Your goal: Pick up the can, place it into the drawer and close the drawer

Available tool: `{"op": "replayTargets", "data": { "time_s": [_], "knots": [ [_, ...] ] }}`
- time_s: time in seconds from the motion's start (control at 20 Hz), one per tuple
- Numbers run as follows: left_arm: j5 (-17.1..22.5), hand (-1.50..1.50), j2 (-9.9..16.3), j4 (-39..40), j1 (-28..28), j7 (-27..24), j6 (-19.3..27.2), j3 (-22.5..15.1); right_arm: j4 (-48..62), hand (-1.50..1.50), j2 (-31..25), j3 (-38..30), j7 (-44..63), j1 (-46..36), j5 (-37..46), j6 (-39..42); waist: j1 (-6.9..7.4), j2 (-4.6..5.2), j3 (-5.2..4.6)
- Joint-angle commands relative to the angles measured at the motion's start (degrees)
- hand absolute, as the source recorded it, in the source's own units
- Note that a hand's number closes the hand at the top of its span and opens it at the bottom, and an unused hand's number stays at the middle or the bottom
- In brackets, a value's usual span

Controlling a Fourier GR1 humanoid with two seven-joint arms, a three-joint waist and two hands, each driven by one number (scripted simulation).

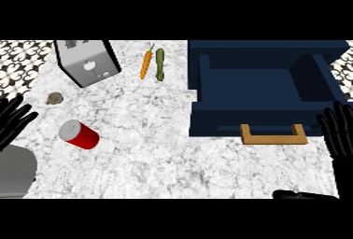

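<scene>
Starting at my left hand [15,122]: its fingers [21,119] are straight and spread, pointing up the view at the left edge, holding nothing. It rests over the bench [138,154] with a grey object below it. My right hand [339,133] shows at the right edge in the same posture, fingers straight and apart, empty, just beside the drawer's front right corner.

The red can [80,134] stands upright on the marble bench, to the right of the left hand and slightly below its fingertips. Its silver end faces up, so the long axis is vertical. Nothing touches it. The left hand is plainly the nearer one; the right hand is well apart from the can, across the whole bench.

The blue drawer [262,84] stands pulled open at the right, with its wooden handle [273,134] toward me. I see nothing inside it.

Other items noted: a toaster [86,60] at upper left, a small brown lump [54,97] between the toaster and the left hand, and a carrot [145,64] beside a green vegetable [160,64], possibly a cucumber, near the top centre. None lies between the left hand and the can.

My judgement: the task has not begun. The coming move is a short reach rightward by the left hand, fingers closing across the can's round side rather than over its ends.
</scene>
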Motion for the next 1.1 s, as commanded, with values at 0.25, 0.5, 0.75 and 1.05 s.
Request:
{"op": "replayTargets", "data": {
  "time_s": [0.25, 0.5, 0.75, 1.05],
  "knots": [
    [-4.01, -1.5, -3.57, 3.94, -1.46, 0.87, -1.7, 1.56, 5.27, -1.5, 0.04, -3.78, -4.62, 0.47, -0.93, 2.61, 0.04, 0.02, 0.0],
    [-6.59, -1.5, -3.45, 12.12, -8.06, -0.26, -1.97, 1.96, 1.5, -1.5, -0.69, -5.96, -6.2, 5.52, -3.94, 6.44, -0.28, 0.04, 0.0],
    [-14.19, -1.5, -6.6, 18.62, -10.98, -5.8, -2.66, -0.15, 3.83, -1.5, 0.26, -6.55, -7.94, 4.81, -3.21, 6.84, -0.35, 0.07, -0.01],
    [-16.58, -1.5, -6.67, 20.68, -10.36, -8.44, -3.75, 1.29, 1.07, -1.5, -0.12, -8.91, -5.92, 6.26, -5.24, 9.25, -0.22, 0.02, 0.0]
  ]
}}
